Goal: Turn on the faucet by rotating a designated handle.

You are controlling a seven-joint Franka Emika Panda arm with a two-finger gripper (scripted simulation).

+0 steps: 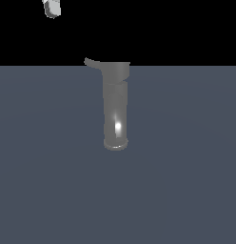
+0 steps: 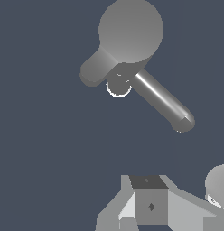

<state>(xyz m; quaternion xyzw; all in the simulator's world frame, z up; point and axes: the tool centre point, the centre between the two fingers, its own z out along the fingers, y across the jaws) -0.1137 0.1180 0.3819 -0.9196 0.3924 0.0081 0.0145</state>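
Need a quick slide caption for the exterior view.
Tall glossy grey metallic faucet upright on the dark floor, thin curved grey handle projecting toward the exterior view's left; white gripper apart, above it.

A flat, uniform slate-blue surface is seen filling the lower part of the exterior view, ending in a straight edge against black. Only one thing is borne by it: the faucet, a glossy grey cylinder set upright, whose flared base ring is rested directly on the surface near the middle.
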